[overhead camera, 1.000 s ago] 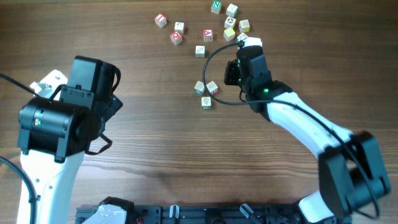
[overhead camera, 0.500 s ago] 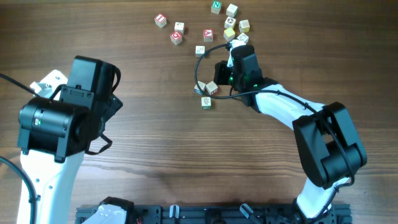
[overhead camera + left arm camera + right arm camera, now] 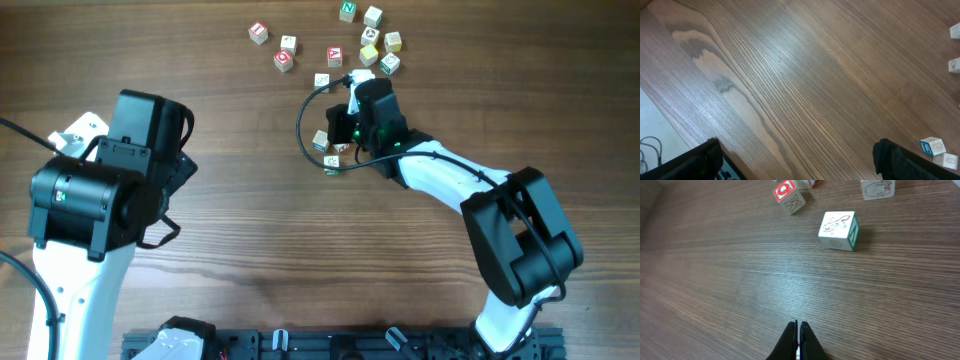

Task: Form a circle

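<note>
The circle is only a tight clump of three pale letter cubes (image 3: 321, 140) near the table's middle, with no real ring. My right gripper (image 3: 350, 115) hovers at the clump's upper right and its body covers part of it. In the right wrist view the right gripper (image 3: 799, 329) is shut and empty, low over a cube partly hidden behind its fingertips. A white cube with a green letter (image 3: 839, 230) lies ahead of it and a red-lettered cube (image 3: 790, 192) further off. My left gripper (image 3: 800, 162) is open wide over bare wood, far left of the cubes (image 3: 172, 195).
Several loose letter cubes (image 3: 335, 55) lie scattered along the far edge. A black cable (image 3: 303, 125) loops left of the right gripper, around the clump. Two cubes (image 3: 935, 147) show at the lower right of the left wrist view.
My right gripper has swung left, from beside the scatter's right end to over the clump, and stayed shut. The left arm has not moved.
</note>
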You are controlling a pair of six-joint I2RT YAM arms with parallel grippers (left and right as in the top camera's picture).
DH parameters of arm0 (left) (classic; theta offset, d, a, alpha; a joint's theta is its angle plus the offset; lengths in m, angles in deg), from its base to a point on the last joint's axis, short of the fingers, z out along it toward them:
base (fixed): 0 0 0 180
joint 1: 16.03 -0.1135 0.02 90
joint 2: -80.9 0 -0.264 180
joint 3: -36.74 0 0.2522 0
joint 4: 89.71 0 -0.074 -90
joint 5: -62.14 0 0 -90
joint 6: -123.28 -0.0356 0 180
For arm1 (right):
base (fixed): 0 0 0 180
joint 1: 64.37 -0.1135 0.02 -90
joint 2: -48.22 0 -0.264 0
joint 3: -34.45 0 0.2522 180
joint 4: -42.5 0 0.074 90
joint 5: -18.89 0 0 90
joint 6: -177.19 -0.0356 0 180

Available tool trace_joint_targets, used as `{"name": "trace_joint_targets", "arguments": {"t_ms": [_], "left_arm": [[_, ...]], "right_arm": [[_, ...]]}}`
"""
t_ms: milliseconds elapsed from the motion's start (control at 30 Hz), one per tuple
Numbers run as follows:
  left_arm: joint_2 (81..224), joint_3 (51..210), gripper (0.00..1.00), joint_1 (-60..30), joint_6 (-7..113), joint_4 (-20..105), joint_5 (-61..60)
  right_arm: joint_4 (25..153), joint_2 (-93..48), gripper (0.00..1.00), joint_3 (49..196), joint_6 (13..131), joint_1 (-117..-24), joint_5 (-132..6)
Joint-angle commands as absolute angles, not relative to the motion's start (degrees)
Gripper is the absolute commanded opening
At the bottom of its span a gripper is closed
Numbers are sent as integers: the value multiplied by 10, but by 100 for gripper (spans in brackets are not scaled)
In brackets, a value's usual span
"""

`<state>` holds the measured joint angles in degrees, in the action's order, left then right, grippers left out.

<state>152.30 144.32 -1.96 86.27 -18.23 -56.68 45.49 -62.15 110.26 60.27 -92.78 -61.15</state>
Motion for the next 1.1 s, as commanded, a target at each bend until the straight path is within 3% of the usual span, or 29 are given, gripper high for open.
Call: {"name": "trace_joint_targets", "arguments": {"t_ms": [0, 700, 1067], "left_arm": [[1519, 1445, 100, -24, 862, -182, -569], [1519, 1445, 100, -24, 862, -182, -569], [1519, 1445, 100, -24, 862, -182, -569]], "right_arm": [[455, -623, 5, 1124, 585, -931, -627], [628, -679, 5, 1240, 543, -954, -686], [645, -699, 5, 1240, 540, -960, -687]]}}
